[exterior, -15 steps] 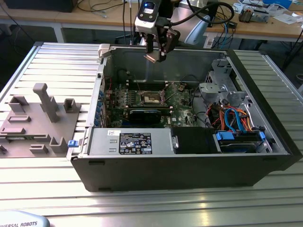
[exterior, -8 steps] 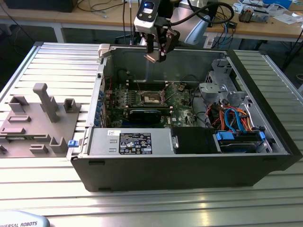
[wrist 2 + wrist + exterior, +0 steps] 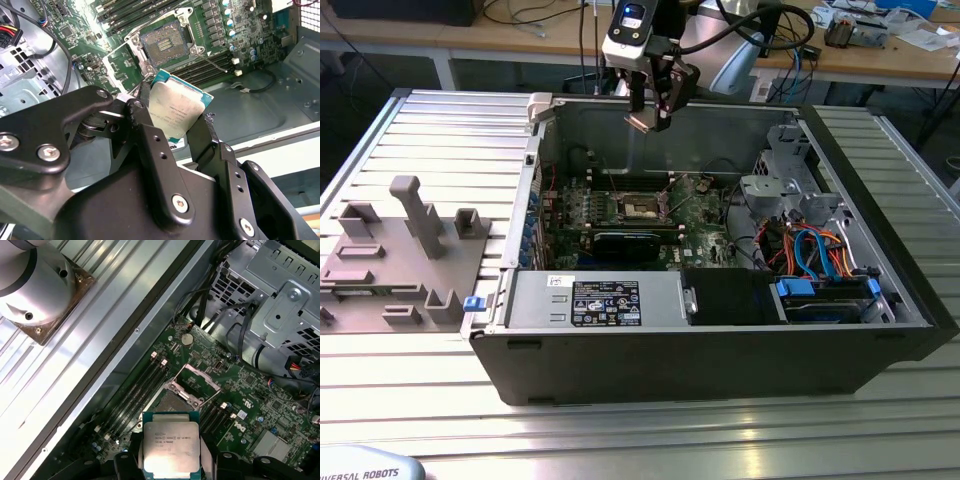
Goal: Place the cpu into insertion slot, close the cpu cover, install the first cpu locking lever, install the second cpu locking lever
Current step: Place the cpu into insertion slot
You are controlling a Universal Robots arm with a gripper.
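The gripper (image 3: 175, 122) is part open around the cpu (image 3: 176, 106), holding it. Its black fingers (image 3: 147, 135) press against two opposite edges, so the chip sits between the tips with its silvery printed face turned toward both wrist cameras. In the second wrist view the chip is held tilted, with most of its face standing clear of the fingertips. In the exterior view the gripper (image 3: 648, 118) hangs high over the open computer case (image 3: 720, 350), near its far wall, and the chip is a small pale patch at the tips. The insertion slot (image 3: 169, 401) lies well below the chip and apart from it, a dark square recess with a metal rim in the middle of the green circuit board (image 3: 240, 390). The slot holds no chip and its contact field is uncovered. The cpu cover (image 3: 196, 381), a thin silvery frame with a square window, stands swung up and open at one side of the slot. Long dark memory slots (image 3: 131, 397) flank the socket on the board.
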